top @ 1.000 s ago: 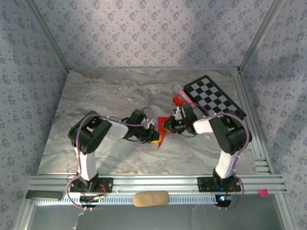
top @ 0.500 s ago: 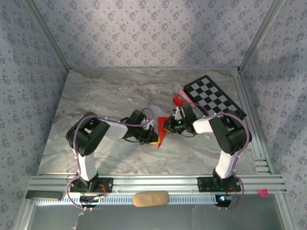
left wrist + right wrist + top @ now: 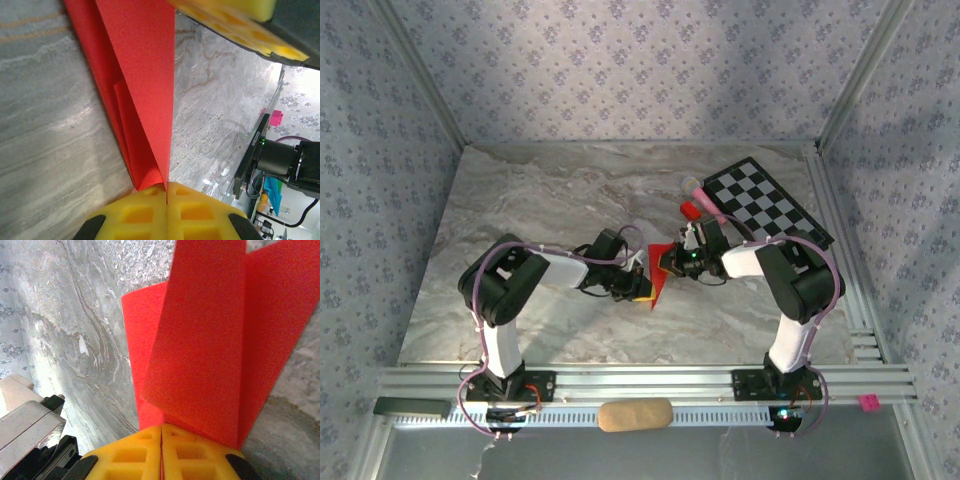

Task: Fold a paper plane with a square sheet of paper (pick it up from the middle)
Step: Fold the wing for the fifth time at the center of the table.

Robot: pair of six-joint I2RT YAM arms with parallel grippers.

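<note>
The red paper (image 3: 658,272) is folded into a narrow pointed shape and held just above the middle of the marble table, between both arms. My left gripper (image 3: 642,284) is shut on its lower edge; in the left wrist view the yellow pads (image 3: 145,212) pinch the folded layers of the paper (image 3: 140,90). My right gripper (image 3: 670,262) is shut on the upper part; in the right wrist view its yellow pads (image 3: 135,455) clamp the creased flaps of the paper (image 3: 210,350).
A black-and-white checkerboard (image 3: 765,200) lies at the back right of the table (image 3: 520,200), with a small red block (image 3: 691,210) and a pink piece (image 3: 698,192) by its left corner. A tan oval pad (image 3: 634,414) sits on the front rail.
The left arm's elbow has shifted slightly; its gripper has closed fully on the paper. The paper and the right arm stay put.
</note>
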